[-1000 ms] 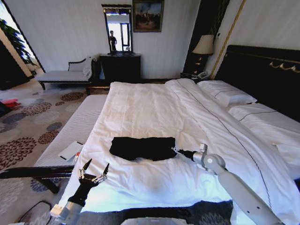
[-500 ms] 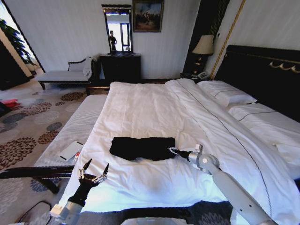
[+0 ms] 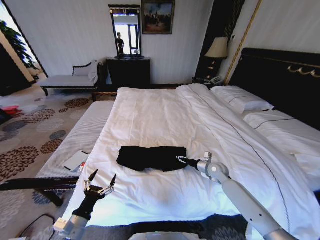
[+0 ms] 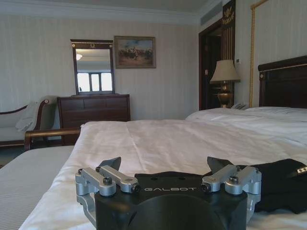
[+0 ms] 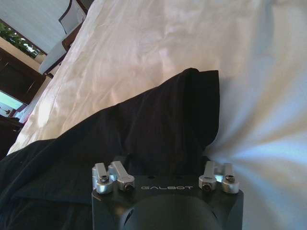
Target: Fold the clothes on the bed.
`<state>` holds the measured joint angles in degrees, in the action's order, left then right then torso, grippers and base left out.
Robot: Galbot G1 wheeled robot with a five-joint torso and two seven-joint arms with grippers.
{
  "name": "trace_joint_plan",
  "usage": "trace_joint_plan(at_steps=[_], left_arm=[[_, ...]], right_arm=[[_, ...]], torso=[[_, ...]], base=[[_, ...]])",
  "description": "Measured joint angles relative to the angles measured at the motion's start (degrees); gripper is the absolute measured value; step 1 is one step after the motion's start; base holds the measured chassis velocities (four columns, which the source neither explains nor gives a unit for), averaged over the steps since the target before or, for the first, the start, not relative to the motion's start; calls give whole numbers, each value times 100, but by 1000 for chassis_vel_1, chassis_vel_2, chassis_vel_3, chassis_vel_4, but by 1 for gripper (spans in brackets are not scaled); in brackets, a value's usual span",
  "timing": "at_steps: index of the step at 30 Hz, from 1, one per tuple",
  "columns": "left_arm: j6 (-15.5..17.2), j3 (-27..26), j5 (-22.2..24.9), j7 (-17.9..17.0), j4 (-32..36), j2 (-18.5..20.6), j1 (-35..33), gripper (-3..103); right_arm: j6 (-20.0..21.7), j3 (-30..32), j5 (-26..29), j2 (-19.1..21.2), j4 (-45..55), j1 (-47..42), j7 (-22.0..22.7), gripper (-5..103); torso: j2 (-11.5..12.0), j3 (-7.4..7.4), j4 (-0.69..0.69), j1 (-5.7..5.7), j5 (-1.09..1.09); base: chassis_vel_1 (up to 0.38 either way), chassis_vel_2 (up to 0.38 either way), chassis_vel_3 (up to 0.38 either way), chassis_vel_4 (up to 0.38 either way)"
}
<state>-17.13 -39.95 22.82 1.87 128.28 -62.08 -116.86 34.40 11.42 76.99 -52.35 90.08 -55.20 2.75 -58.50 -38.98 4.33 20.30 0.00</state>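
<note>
The clothes point(image 3: 151, 157), a black garment folded into a flat wide strip, lie on the near half of the bed point(image 3: 160, 115), on its white duvet. My right gripper point(image 3: 179, 160) is at the strip's right end, low over the fabric, its jaws open with nothing held. In the right wrist view the black clothes point(image 5: 144, 124) lie directly under and ahead of the right gripper point(image 5: 163, 158). My left gripper point(image 3: 101, 179) hangs open at the bed's near left corner, well clear of the garment. From the left gripper point(image 4: 165, 165) the clothes point(image 4: 283, 184) show off to one side.
A pale striped bench point(image 3: 82, 135) runs along the bed's left side with a white booklet point(image 3: 75, 161) on it. Pillows point(image 3: 242, 100) and a dark headboard point(image 3: 280, 80) lie to the right. A dresser point(image 3: 129, 70), chaise point(image 3: 70, 80) and lamp point(image 3: 218, 48) stand beyond.
My right gripper has slid left across the duvet until its tips reach the right end of the clothes. The left arm and the garment have stayed put.
</note>
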Motion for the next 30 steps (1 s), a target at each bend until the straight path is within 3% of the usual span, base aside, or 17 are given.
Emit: trace_joint_plan(at_steps=[4, 6, 7, 9, 12, 19, 30], left_arm=[[0, 0, 0, 0, 0, 0, 0, 100], [0, 0, 0, 0, 0, 0, 0, 100], [0, 0, 0, 0, 0, 0, 0, 100], [0, 0, 0, 0, 0, 0, 0, 100], [0, 0, 0, 0, 0, 0, 0, 100], [1, 0, 0, 0, 0, 0, 0, 100], [1, 0, 0, 0, 0, 0, 0, 100]], right_arm=[[-16, 2, -4, 1, 28, -5, 0, 65], [-34, 1, -14, 6, 65, -6, 6, 48], [-38, 2, -19, 10, 80, -8, 8, 48], [-47, 7, -29, 26, 132, -19, 9, 37], [-52, 10, -42, 40, 183, -32, 15, 32], [-79, 13, -66, 68, 278, -63, 50, 6], [-130, 106, -22, 127, 473, -111, 121, 5]], torso=[[0, 0, 0, 0, 0], [0, 0, 0, 0, 0], [0, 0, -1, 0, 0], [0, 0, -1, 0, 0], [0, 0, -1, 0, 0], [0, 0, -1, 0, 0], [0, 0, -1, 0, 0]], base=[[0, 0, 0, 0], [0, 0, 0, 0], [0, 0, 0, 0], [0, 0, 0, 0], [0, 0, 0, 0], [0, 0, 0, 0], [0, 0, 0, 0]])
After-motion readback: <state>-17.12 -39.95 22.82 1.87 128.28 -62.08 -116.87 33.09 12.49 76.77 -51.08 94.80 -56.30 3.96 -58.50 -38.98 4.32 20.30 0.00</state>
